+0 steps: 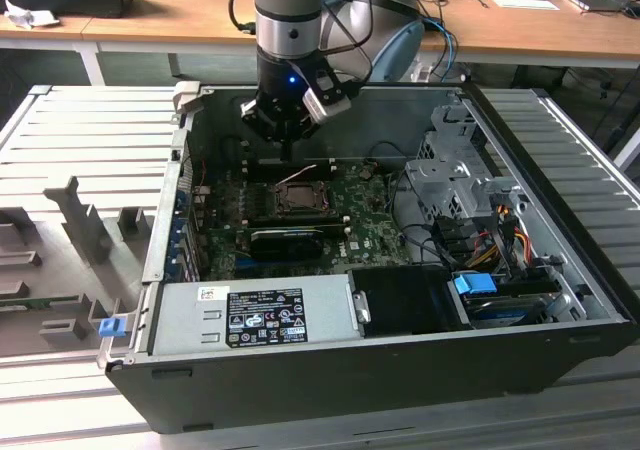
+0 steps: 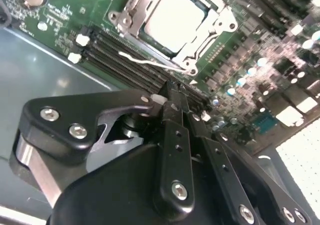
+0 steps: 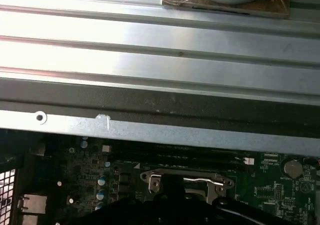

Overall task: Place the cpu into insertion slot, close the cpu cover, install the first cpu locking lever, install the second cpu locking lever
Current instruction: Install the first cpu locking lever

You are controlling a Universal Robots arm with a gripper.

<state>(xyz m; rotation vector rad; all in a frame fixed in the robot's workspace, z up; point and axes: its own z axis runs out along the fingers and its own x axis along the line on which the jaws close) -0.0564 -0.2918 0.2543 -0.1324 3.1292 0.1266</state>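
Already the cpu (image 2: 172, 17) lies flat in the insertion slot (image 2: 150, 40), its pale metal face showing through the square opening of the cpu cover (image 2: 212, 22), which we judge to be down over the chip's edges. Just beside the slot, on the side nearest our tool, a thin wire locking lever (image 2: 150, 63) runs along the socket's edge and looks unlatched, standing a little proud of the frame; in the first wrist view we see a lever (image 3: 197, 180) across the socket's metal rim as well. We cannot tell whether the other lever is seated.

Our gripper (image 2: 170, 102) hangs near that edge of the slot, over the dark memory connectors (image 2: 115, 50) that lie beside the socket. Its fingers (image 2: 175, 135) appear drawn together with nothing between them, the tips pointing toward the wire lever but, as far as we can judge, not yet touching it. In the exterior view the gripper (image 1: 288, 148) stands above the far side of the slot (image 1: 300, 196), inside the open computer case (image 1: 400, 370).

We see a few risks. The lever is thin and springy, so an off-centre push could let it slip off the fingertips. The tips could then land on the memory connectors or the green board (image 2: 75, 10) around the slot. If the cover is not fully flat, forcing a lever could bind it against the chip.
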